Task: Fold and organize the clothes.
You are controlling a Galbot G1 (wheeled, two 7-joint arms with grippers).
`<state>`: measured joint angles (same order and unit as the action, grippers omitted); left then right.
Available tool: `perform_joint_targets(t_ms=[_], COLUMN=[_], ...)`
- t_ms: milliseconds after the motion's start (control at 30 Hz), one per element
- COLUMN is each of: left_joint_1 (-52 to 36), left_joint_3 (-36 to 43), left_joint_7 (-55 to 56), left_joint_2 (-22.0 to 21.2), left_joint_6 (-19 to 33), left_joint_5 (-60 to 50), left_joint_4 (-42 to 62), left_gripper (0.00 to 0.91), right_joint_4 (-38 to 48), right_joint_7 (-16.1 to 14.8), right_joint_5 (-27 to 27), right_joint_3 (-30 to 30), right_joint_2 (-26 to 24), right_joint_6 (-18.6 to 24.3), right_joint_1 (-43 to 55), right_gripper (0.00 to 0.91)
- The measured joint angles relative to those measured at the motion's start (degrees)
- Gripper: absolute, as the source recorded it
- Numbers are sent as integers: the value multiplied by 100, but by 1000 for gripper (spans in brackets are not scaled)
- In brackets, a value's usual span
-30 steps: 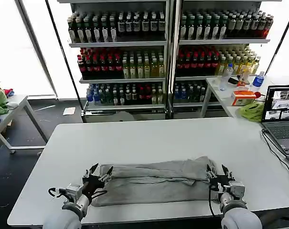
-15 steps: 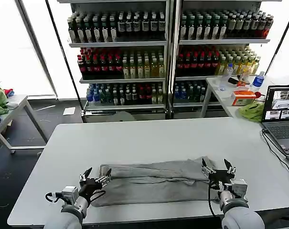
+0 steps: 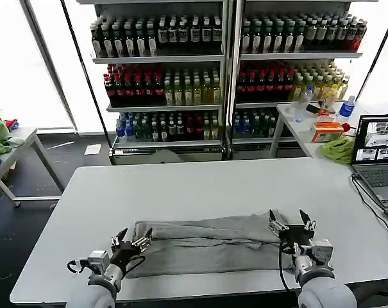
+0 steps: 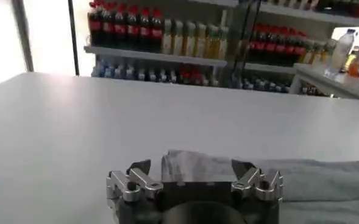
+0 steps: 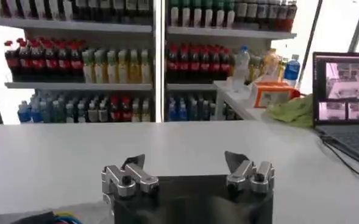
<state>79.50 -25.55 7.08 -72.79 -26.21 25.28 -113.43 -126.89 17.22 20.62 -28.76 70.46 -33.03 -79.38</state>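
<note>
Shirt (image 3: 206, 247) lies folded into a long band across your table's (image 3: 194, 186) near edge, at 6 o'clock in the head view. Your left gripper (image 3: 131, 244) sits at its 9 o'clock end, fingers spread, holding nothing. Your right gripper (image 3: 290, 226) hovers at its 3 o'clock end, wide open and empty, probably just clear of the cloth.
</note>
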Motion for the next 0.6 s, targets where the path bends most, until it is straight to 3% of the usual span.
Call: perform_joint_targets(t_ms=[167, 200, 233, 267, 333, 367, 433, 600], left_joint_1=[-38, -49, -59, -65, -58, -48, -31, -19], left_joint_3=[5, 5, 5, 5, 9, 18, 27, 49], left_joint_7=[-22, -26, -30, -37, -52, -64, -82, -114], left_joint_2=[-27, -31, -35, -36, -32, -31, -35, -44], left_joint_6=[1, 3, 5, 5, 6, 5, -8, -16], left_joint_5=[8, 8, 7, 8, 5, 2, -1, -34], left_joint_4=[106, 128, 153, 176, 230, 250, 281, 345], left_gripper=[907, 867, 695, 615, 262, 131, 40, 10], right_joint_4=[8, 9, 10, 15, 21, 23, 24, 18], right_joint_7=[-30, -41, -48, -51, -54, -55, -64, -75], right_joint_5=[-2, -2, -2, -2, -2, -2, 0, 6], right_joint_3=[30, 41, 49, 56, 75, 81, 98, 126], right_joint_2=[-18, -19, -19, -18, -13, -9, -6, -13], right_joint_6=[-3, -3, -3, -3, -4, -4, -5, -6], right_joint_1=[39, 46, 51, 58, 78, 85, 101, 139], right_gripper=[907, 907, 907, 907, 907, 907, 907, 907])
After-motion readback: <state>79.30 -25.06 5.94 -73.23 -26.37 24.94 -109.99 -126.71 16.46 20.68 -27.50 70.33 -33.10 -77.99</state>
